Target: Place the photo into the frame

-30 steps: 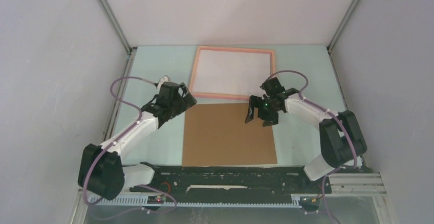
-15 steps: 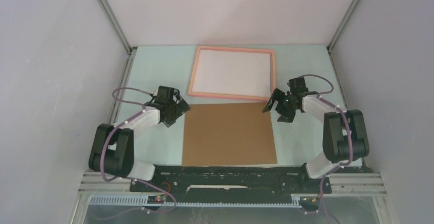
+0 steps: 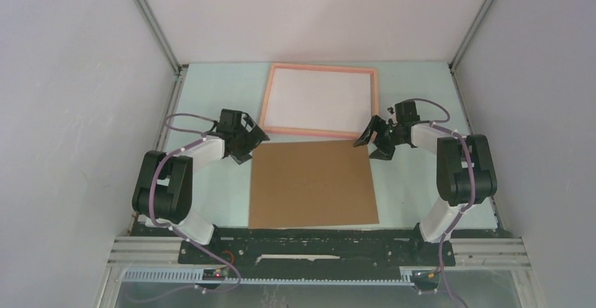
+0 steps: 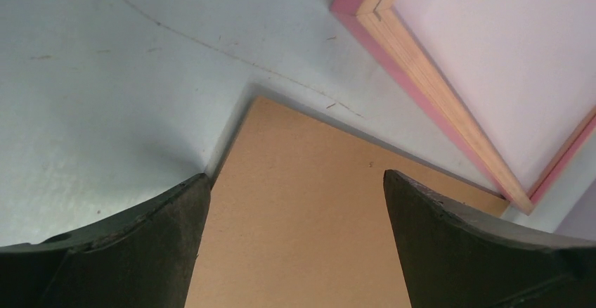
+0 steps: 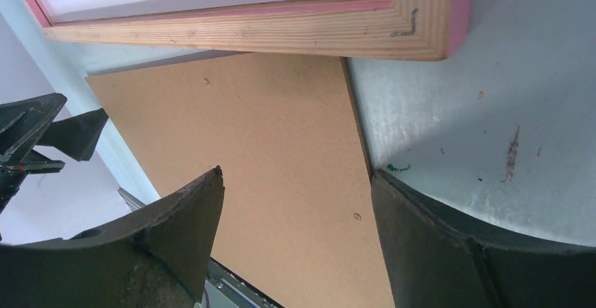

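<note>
Arms are lowering: left pincer [image 4: 295,178] and right pincer [image 5: 295,174], both released, are straddling backing board's [image 3: 313,185] far corners; photo [image 3: 320,100] is already lying in frame [image 3: 323,67], so board-fitting is likely coming next.

The two arms look like twins. The left arm [image 3: 204,150] and the right arm [image 3: 427,136] each have slim white links joined by chunky black joint housings. A thin purple cable [image 3: 188,115] runs along the left one, and a second purple cable [image 3: 420,100] runs along the right. Up close, the left gripper [image 4: 295,176] has broad, curved, matt-black fingers [image 4: 133,248] with slightly rough edges. The right gripper [image 5: 296,173] has the same dark fingers [image 5: 443,245]. Both bases sit on a long black plate [image 3: 316,241].
</note>
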### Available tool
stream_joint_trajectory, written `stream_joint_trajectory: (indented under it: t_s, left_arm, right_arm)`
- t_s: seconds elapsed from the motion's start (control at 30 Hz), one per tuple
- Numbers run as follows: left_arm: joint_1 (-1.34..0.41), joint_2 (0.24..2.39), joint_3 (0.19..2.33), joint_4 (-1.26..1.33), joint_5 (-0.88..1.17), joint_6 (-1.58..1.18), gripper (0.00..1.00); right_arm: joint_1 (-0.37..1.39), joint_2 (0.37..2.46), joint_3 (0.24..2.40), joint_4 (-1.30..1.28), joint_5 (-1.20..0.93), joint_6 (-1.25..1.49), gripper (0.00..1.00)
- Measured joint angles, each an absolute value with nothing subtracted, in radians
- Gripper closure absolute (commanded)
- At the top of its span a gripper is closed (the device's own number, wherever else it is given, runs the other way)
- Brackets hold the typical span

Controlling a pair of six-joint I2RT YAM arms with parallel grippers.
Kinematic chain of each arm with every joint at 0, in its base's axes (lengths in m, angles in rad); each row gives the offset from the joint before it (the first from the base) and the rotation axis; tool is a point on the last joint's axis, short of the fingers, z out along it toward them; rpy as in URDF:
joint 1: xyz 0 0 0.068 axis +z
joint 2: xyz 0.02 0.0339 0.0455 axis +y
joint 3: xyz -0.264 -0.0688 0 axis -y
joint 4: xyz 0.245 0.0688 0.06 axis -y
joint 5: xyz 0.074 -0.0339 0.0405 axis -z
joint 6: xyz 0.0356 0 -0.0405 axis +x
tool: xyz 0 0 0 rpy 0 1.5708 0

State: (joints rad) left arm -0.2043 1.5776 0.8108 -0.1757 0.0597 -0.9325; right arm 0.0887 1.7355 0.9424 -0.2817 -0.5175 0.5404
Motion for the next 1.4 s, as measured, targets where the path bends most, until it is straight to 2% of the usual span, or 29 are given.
stream_joint_trajectory:
  t_s: [0.1,0.33,0.63,0.9,1.4]
  left_arm:
    - [-0.197,1.586,0.821,-0.165,0.089,-0.923,0.02]
    - [-0.179,1.569,0.818,-0.147,0.142,-0.885,0.02]
    - [-0.17,1.313,0.797,-0.15,0.157,-0.87,0.02]
    - [-0.166,1.266,0.808,-0.146,0.142,-0.873,0.02]
    - [-0.165,1.417,1.12,-0.143,0.123,-0.893,0.02]
  right_arm:
    - [0.087,1.745,0.946,-0.274,-0.538,0.541,0.22]
    - [0.101,1.704,0.899,-0.251,-0.537,0.539,0.25]
    - [0.13,1.445,0.842,-0.299,-0.506,0.572,0.25]
    - [0.128,1.414,0.847,-0.257,-0.501,0.656,0.25]
    - [0.113,1.451,1.163,-0.273,-0.41,0.69,0.25]
